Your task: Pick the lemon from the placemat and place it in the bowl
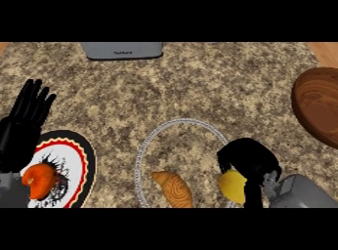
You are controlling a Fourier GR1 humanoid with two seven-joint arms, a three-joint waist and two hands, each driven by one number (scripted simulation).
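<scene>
A yellow lemon (232,186) shows at the lower right of the round placemat (147,146), whose edge is a thin pale ring on the counter. My right hand (248,157) is curled over the lemon, fingers wrapped round its top and right side. The wooden bowl (325,108) lies at the right edge, well beyond that hand. My left hand (22,122) rests open at the left, fingers straight up.
A croissant (174,189) lies on the placemat next to the lemon. A patterned plate (71,171) at lower left carries an orange-red fruit (40,179). A grey appliance (121,50) stands at the counter's far edge.
</scene>
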